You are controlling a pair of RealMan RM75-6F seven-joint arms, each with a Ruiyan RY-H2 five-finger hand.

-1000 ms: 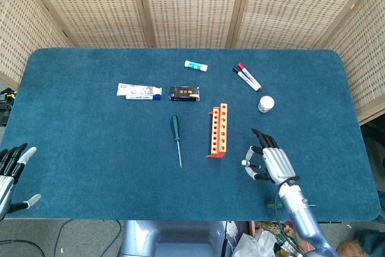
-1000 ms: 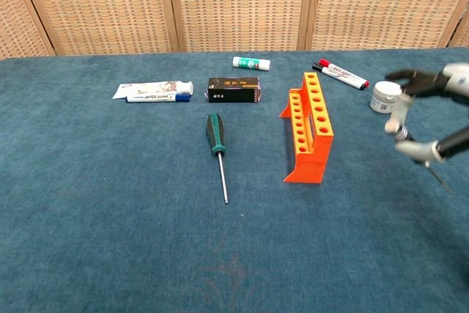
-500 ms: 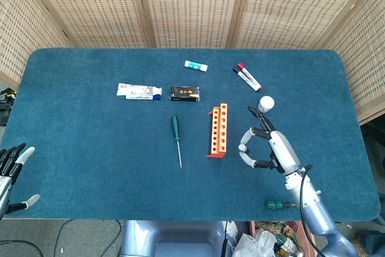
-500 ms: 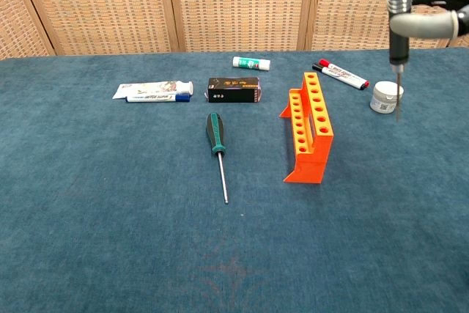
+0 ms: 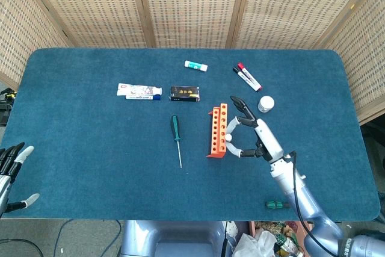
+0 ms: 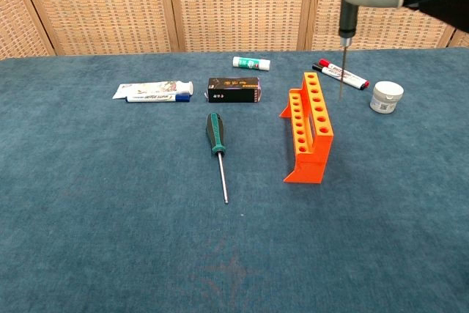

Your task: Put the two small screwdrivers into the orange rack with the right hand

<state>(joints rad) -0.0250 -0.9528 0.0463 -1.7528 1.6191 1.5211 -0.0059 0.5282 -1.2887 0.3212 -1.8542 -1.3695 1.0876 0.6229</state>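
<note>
The right hand (image 5: 251, 135) hangs above the tabletop (image 5: 90, 148) just to the right of the orange rack (image 5: 218, 130), pinching a small screwdriver (image 6: 342, 42) between thumb and fingers; in the chest view the tool hangs upright, its thin shaft pointing down, the tip level with the far end of the rack and slightly to the right of it — not in any hole. The rack stands near the middle of the tabletop, its row of holes running from the near side toward the far edge. To its left, apart from it, a green-handled screwdriver (image 5: 176, 139) lies flat on the cloth, handle toward the far edge and tip toward the near one. Another small green-handled tool (image 5: 277, 204) lies by the near edge, toward the right corner. The left hand (image 5: 12, 173) sits off the near left corner, fingers spread and holding nothing. Along the far half lie a toothpaste tube (image 5: 139, 91), a black box (image 5: 184, 93), a glue stick (image 5: 195, 65), three markers (image 5: 247, 76) and — nearest the right hand — a small white jar (image 5: 266, 103).
</note>
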